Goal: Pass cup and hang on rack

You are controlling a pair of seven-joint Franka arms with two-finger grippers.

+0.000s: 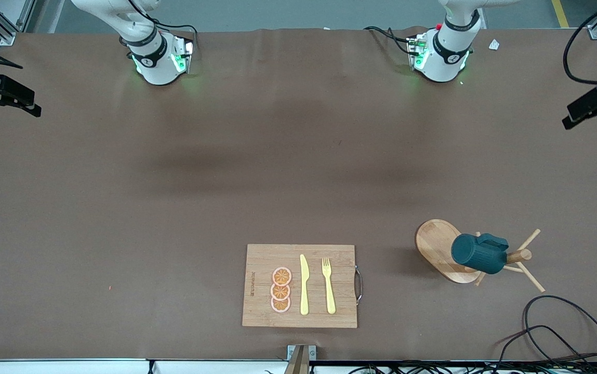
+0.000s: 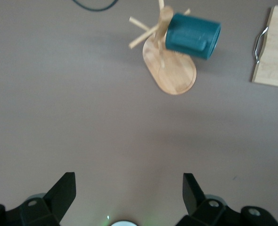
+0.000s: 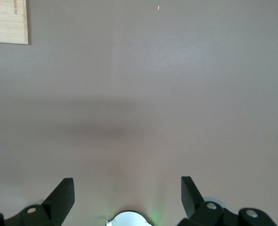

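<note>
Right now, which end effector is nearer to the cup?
Left. The left end effector hangs open over bare table with the cup on the rack in its view; the right end effector sees only table and board corner.

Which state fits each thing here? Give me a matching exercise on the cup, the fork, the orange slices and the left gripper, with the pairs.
Things:
1. cup
2. fork
3. orange slices
4. left gripper

States:
A. open, holding nothing, over bare table
B. hanging on the rack
C. yellow, lying beside the knife on the cutting board
D. three in a row on the cutting board

Pairs: 1-B, 2-C, 3-D, 4-A
</note>
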